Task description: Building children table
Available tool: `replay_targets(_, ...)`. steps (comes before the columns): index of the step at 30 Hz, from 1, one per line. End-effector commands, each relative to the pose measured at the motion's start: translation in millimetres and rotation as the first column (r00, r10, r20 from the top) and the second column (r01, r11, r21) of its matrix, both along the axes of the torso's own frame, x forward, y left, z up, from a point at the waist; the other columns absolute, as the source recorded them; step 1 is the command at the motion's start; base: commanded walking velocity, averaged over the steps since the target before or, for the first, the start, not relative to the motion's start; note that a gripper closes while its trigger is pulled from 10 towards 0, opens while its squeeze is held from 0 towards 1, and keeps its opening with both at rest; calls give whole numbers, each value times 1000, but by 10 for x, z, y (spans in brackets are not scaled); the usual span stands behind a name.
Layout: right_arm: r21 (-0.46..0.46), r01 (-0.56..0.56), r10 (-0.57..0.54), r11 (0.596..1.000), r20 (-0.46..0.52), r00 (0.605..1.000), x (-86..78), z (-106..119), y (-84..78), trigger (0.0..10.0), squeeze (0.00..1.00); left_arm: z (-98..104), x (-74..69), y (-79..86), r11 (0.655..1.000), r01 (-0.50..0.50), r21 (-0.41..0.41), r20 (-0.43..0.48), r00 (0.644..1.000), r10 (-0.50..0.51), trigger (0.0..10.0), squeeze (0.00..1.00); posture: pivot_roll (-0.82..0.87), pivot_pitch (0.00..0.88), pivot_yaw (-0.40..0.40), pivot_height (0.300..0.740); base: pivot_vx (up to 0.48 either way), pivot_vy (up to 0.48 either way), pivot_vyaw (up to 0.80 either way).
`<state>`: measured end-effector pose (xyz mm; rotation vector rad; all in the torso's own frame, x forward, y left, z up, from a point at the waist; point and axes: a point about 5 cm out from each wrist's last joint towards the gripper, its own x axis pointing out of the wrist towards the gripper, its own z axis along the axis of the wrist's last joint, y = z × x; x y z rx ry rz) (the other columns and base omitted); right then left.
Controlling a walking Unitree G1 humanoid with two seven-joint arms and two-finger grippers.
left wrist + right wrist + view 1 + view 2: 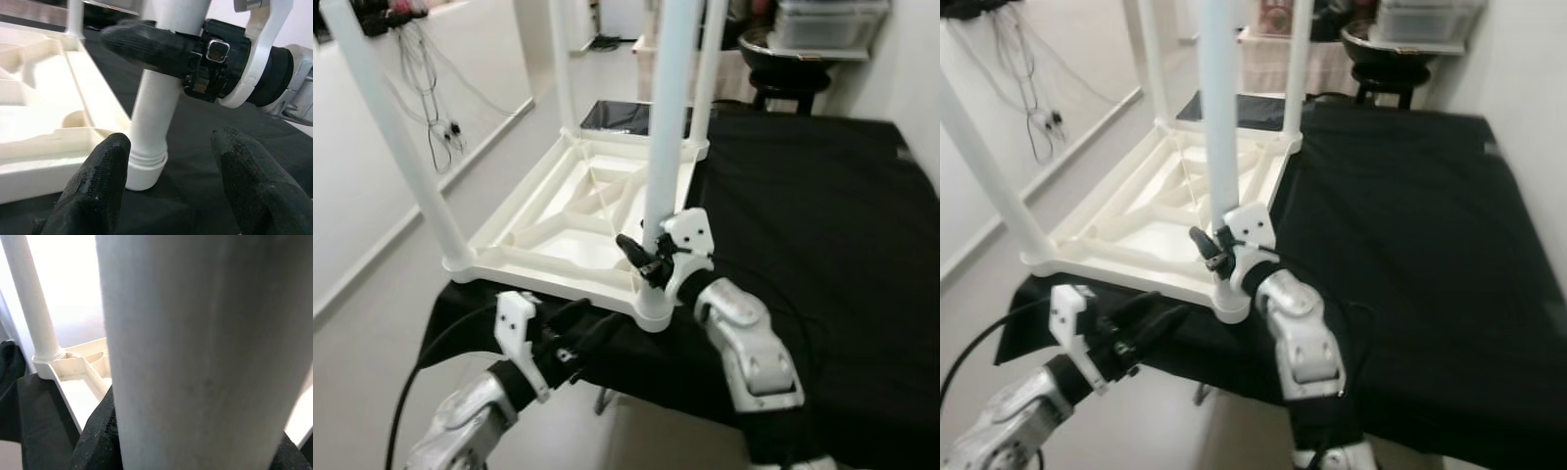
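Nearest leg (668,147) of the upturned tabletop (578,215), standing in its corner socket at the edge of the black-draped surface (813,225), is clamped low between the fingers of the right gripper (648,257). Left gripper (570,331) waits just below the rim, fingers spread and empty. Step judged: seating the last leg; next, twist or press it home. Clear storage box (827,22) behind, contents indistinct.

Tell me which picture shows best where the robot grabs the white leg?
The left wrist view: the right gripper clamps the near table leg just above its socket. Both eye views show it smaller; the right wrist view shows the leg blurred, close up.
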<state>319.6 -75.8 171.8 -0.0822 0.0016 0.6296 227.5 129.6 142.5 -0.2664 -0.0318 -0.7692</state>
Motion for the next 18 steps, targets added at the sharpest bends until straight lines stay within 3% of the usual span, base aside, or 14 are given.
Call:
replay_targets(1, -80, 19, -28, 997, -117, 993, 0, -299, -48, 0, 0, -24, -1, 16, 1000, -1, 6, -8, 1000, 1, 10000, 0, 1, 49, 5, 740, 0, 0, 0)
replay_targets(4, -89, 41, -51, 995, -109, 993, 22, -289, -70, 0, 0, -23, 3, 20, 1000, -13, 5, -4, 1000, 13, 10000, 0, 6, 47, 2, 740, 0, 0, 0)
replay_targets(5, -67, 44, -52, 997, -117, 992, 12, -263, -77, 10000, 0, -23, 7, 20, 1000, -19, 4, -3, 1000, 19, 10000, 0, 6, 45, 1, 740, 0, 0, 0)
replay_targets(6, -67, 44, -52, 997, -117, 992, 12, -263, -77, 10000, 0, -23, 7, 20, 1000, -19, 4, -3, 1000, 19, 10000, 0, 6, 45, 1, 740, 0, 0, 0)
replay_targets(8, -43, 39, -44, 998, -117, 992, -9, -192, -78, 10000, 1000, -23, 13, 13, 1000, -19, 3, -3, 1000, 19, 10000, 0, 4, 42, -3, 740, 0, 0, 0)
replay_targets(12, 69, -109, 113, 992, -60, 992, 65, 66, -92, 10000, 1000, -21, 18, -2, 1000, -13, 1, -3, 1000, 13, 10000, 0, 5, 42, -4, 740, 0, 0, 0)
replay_targets(13, 69, -109, 113, 992, -60, 992, 65, 66, -92, 10000, 1000, -21, 18, -2, 1000, -13, 1, -3, 1000, 13, 10000, 0, 5, 42, -4, 740, 0, 0, 0)
replay_targets(14, 77, -193, 197, 978, -40, 980, 78, 115, -94, 10000, 1000, -21, 20, -5, 1000, -12, 0, -3, 1000, 12, 10000, 0, 9, 42, -1, 740, 0, 0, 0)
replay_targets(15, 77, -193, 197, 978, -40, 980, 78, 115, -94, 10000, 1000, -21, 20, -5, 1000, -12, 0, -3, 1000, 12, 10000, 0, 9, 42, -1, 740, 0, 0, 0)
replay_targets(16, 45, -298, 298, 953, -3, 954, 86, 171, -101, 10000, 1000, -23, 21, -10, 1000, -11, -1, -3, 1000, 11, 10000, 0, 14, 42, -4, 740, 0, 0, 0)
replay_targets(17, 45, -298, 298, 953, -3, 954, 86, 171, -101, 10000, 1000, -23, 21, -10, 1000, -11, -1, -3, 1000, 11, 10000, 0, 14, 42, -4, 740, 0, 0, 0)
replay_targets(18, 2, -400, 399, 917, 10, 917, 96, 208, -114, 10000, 800, -22, 20, -14, 1000, -10, -1, -3, 1000, 10, 10000, 0, 12, 43, -7, 740, 0, 0, 0)
